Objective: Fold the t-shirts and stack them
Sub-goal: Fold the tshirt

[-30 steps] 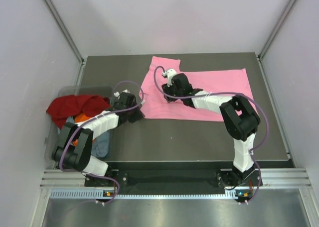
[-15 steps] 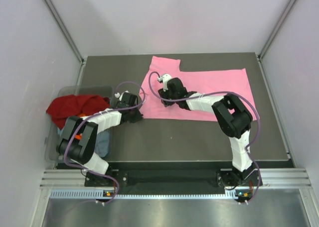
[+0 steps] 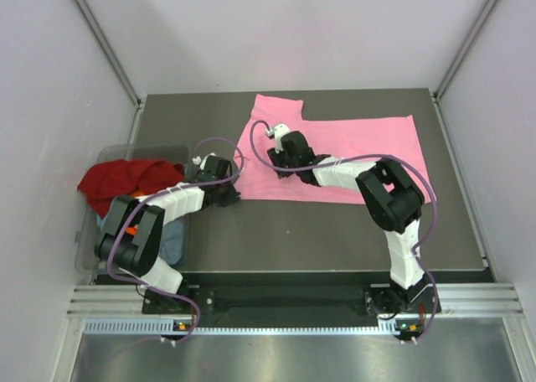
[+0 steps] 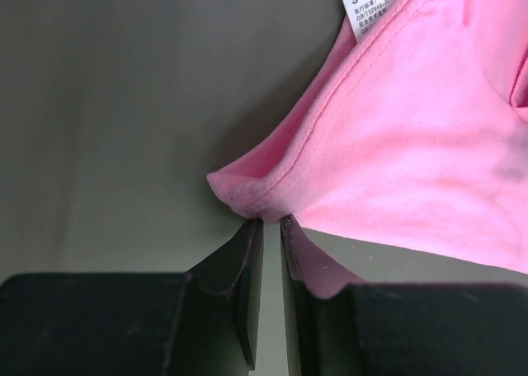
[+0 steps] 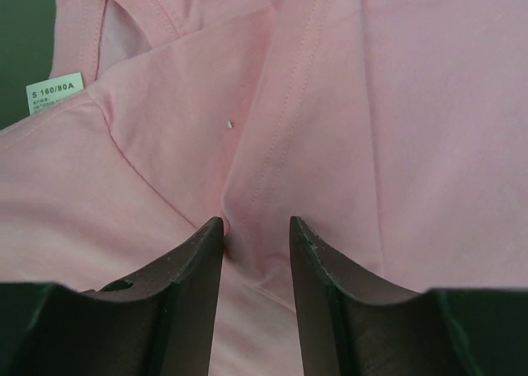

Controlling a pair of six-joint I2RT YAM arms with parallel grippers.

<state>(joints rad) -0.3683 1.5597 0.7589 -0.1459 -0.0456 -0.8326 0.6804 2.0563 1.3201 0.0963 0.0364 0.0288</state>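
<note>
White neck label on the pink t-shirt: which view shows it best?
Right wrist view: the label on the pink t-shirt sits fully in frame, its size readable. The left wrist view cuts it at the top edge; the top view leaves it too small to see.

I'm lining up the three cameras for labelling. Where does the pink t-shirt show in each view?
Top external: the pink t-shirt lies spread over the far middle and right of the table.
Left wrist: it fills the right side, with a hem corner bunched at centre.
Right wrist: it covers nearly the whole picture.
Shared landmark: the white size label, top right there and upper left in right wrist; not made out from above.
</note>
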